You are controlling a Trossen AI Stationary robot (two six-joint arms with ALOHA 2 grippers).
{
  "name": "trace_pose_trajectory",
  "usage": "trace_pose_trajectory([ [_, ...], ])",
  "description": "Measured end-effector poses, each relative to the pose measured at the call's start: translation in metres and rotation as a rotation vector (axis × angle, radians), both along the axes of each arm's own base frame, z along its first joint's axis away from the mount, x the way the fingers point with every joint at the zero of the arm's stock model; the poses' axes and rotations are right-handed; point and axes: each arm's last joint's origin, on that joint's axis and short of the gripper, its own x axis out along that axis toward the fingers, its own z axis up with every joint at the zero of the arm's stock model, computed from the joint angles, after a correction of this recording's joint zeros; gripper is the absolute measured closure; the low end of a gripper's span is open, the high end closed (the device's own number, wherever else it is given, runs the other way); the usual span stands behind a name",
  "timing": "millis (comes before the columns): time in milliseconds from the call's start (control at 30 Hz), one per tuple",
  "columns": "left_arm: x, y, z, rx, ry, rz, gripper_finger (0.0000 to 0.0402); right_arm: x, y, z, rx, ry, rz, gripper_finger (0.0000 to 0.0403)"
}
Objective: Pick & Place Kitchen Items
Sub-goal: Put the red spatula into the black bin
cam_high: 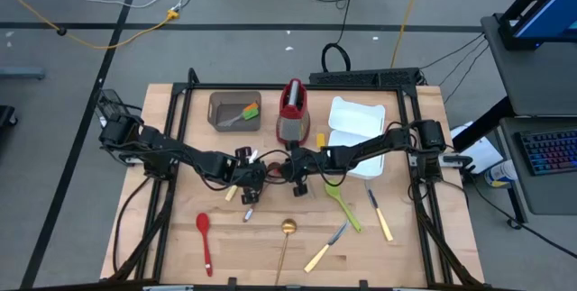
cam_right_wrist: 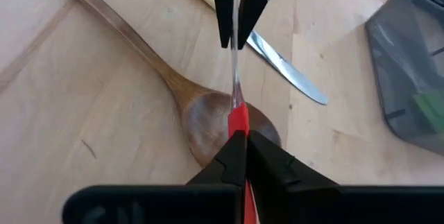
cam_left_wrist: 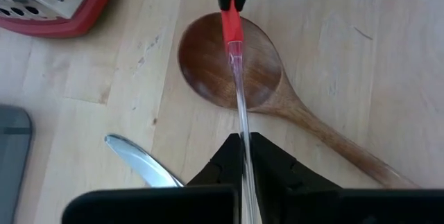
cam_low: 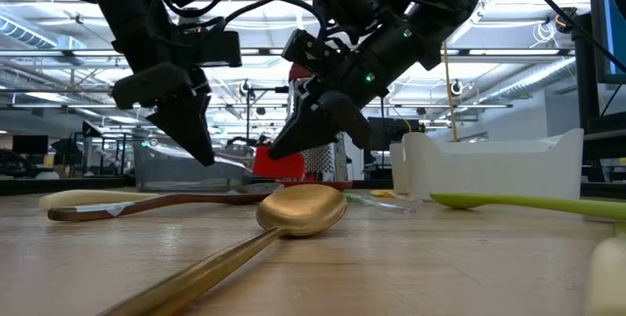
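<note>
Two grippers meeting mid-worktop over a wooden spoon (cam_left_wrist: 236,71), both sets of fingers pinched tight on one slim utensil with a clear handle and red end (cam_left_wrist: 233,33). Left gripper (cam_left_wrist: 244,143) clamped on the clear handle; right gripper (cam_right_wrist: 239,141) clamped on the red end, utensil stretched between them in a straight line, raised above the spoon's bowl. Knife blade (cam_left_wrist: 139,160) flat on the worktop (cam_high: 162,237) just beside the spoon. Red-and-steel grater (cam_high: 293,111) upright behind the pair. Gold spoon (cam_low: 293,210), red spatula (cam_high: 205,237), green spatula (cam_high: 343,203) and yellow-handled knives (cam_high: 383,221) scattered nearer the front edge.
</note>
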Motion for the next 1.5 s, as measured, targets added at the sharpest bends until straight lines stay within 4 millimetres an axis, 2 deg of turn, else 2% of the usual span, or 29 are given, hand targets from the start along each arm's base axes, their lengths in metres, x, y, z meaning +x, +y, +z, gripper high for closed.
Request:
trace_pose_trajectory([
  [367,0.001,0.008,0.0,0.003,0.005,0.017,0.0393,0.0,-0.001,0.0,-0.005,0.001,-0.005,0.0399],
  [600,0.004,0.008,0.003,0.014,-0.028,0.034,0.0387,0.003,-0.002,0.006,-0.024,-0.051,-0.051,0.0349],
  [767,0.002,0.008,0.006,0.007,-0.021,0.031,0.0396,0.006,0.007,0.01,-0.019,-0.107,-0.039,0.0311],
  [967,-0.01,0.011,0.009,0.051,0.044,0.068,0.0387,0.006,0.021,0.014,-0.018,-0.149,-0.003,0.0287],
  [1100,-0.021,0.015,0.019,0.088,0.062,0.112,0.0396,0.005,0.03,0.013,-0.015,-0.143,0.016,0.0285],
  [1267,-0.035,0.018,0.035,0.116,0.051,0.138,0.0385,0.004,0.036,0.012,-0.012,-0.138,0.032,0.029],
  [1500,-0.051,0.025,0.054,0.163,0.025,0.166,0.0394,0.004,0.04,0.013,-0.008,-0.142,0.04,0.0289],
])
